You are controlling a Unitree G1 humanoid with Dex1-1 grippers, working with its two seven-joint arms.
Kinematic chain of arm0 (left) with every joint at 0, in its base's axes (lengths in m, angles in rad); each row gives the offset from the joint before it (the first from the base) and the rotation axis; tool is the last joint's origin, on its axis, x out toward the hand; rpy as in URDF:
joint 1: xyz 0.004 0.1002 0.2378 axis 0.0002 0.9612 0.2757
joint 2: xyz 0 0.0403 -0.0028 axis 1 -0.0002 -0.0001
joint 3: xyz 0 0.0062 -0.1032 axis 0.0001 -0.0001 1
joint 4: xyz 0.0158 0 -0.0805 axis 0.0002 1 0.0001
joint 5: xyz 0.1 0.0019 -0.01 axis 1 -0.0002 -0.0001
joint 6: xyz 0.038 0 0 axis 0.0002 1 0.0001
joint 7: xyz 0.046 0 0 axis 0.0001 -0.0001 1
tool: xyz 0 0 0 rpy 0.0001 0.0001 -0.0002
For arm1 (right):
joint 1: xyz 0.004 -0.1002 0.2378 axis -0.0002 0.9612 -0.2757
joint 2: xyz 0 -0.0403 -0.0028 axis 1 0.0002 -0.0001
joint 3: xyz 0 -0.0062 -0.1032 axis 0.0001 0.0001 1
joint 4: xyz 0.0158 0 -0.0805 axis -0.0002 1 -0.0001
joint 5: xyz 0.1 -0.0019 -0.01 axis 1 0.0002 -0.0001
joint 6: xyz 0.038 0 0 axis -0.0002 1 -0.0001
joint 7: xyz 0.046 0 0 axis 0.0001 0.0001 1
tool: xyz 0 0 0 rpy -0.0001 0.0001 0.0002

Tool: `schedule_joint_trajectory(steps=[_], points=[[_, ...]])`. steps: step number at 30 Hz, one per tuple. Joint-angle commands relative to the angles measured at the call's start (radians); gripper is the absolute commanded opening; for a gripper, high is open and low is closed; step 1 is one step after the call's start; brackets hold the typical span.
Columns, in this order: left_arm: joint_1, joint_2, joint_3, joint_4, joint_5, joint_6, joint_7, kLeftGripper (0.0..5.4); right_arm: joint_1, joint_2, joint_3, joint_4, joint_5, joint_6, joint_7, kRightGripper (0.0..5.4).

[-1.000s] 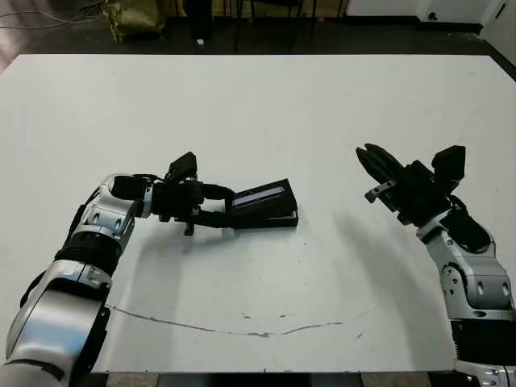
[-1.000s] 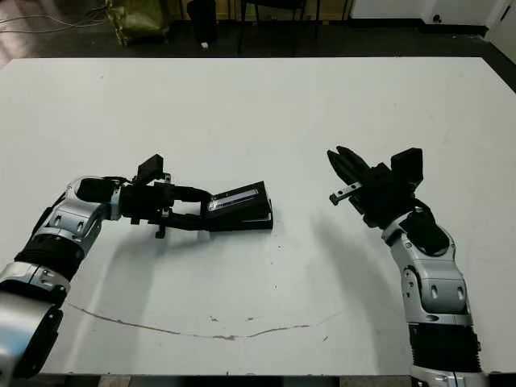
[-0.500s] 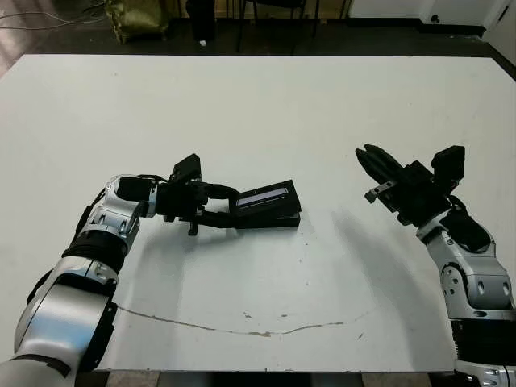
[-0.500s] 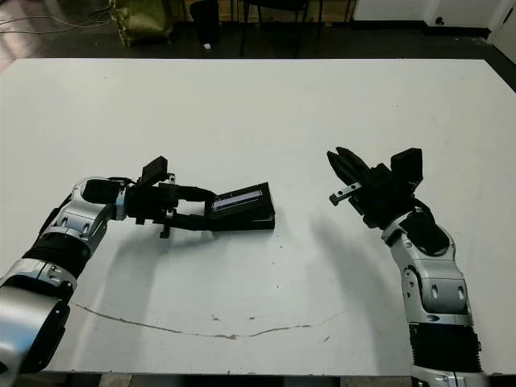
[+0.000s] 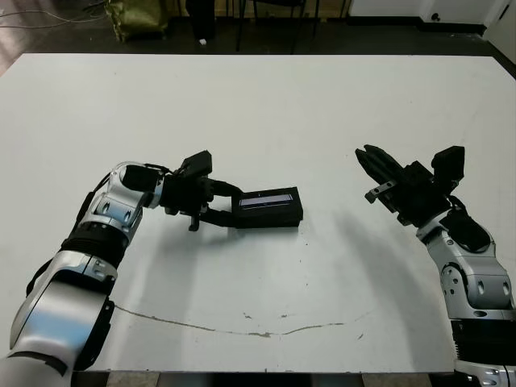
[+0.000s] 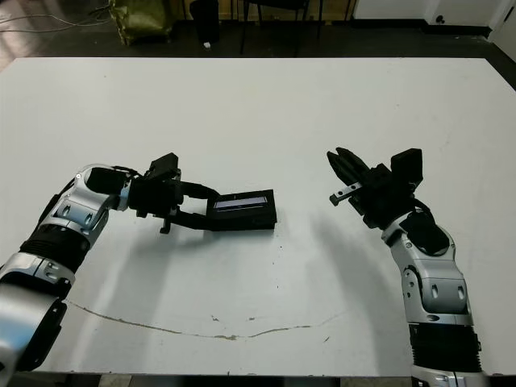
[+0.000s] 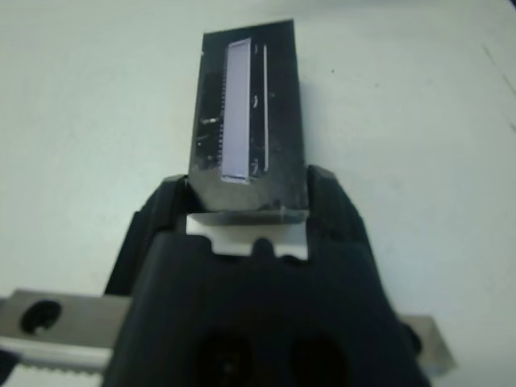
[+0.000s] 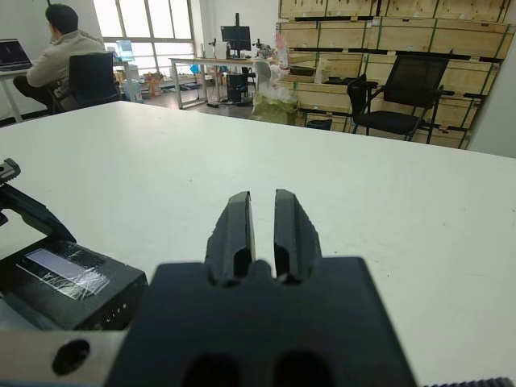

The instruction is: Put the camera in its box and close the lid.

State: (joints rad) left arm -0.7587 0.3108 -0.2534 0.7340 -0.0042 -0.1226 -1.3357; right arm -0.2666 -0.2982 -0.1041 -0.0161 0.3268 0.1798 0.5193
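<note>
A second ago the flat black rectangular lid with the pale bluish-grey stripe (image 5: pixel 268 199) stood tilted, its far edge raised above the shallow black box (image 5: pixel 272 218); now it lies flat on the box, level with the white table (image 5: pixel 258 105). The left arm has also shifted a little toward the table's middle, while the right arm has not moved.

There is one lid, one box under it, two tools and one table. The camera itself does not show in any view, so where it is cannot be told from these pictures.

The left tool (image 5: pixel 228 207) sits at the near end of the closed box, one black finger (image 7: pixel 164 211) on each long side of that end, with the striped lid running straight away from it between the fingers. Its fingers are spread just to the box's width and appear to press against the sides, gripping the lidded box. The box lies about midway between the table's left and right sides.

The right tool (image 5: pixel 369 160) hovers well apart from the box, on the right side of the table, raised off the surface. Its two black fingers (image 8: pixel 235 230) stand nearly together with a thin slit between them, gripping nothing.
</note>
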Motion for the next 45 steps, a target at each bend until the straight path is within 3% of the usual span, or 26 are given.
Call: schedule_joint_trajectory(steps=[1,16,45], points=[[-0.040,-0.011,-0.015,-0.016,0.012,-0.003,0.021,1.90,0.012,-0.001,-0.003,0.012,0.004,0.012,-0.004,0.00],[-0.032,0.001,-0.028,-0.055,0.049,-0.021,0.049,1.88,0.020,-0.004,-0.002,-0.017,0.012,0.057,-0.025,0.00],[0.037,0.013,-0.139,-0.006,0.123,-0.051,0.114,1.80,0.027,-0.008,-0.001,-0.025,0.015,0.057,-0.022,0.00]])
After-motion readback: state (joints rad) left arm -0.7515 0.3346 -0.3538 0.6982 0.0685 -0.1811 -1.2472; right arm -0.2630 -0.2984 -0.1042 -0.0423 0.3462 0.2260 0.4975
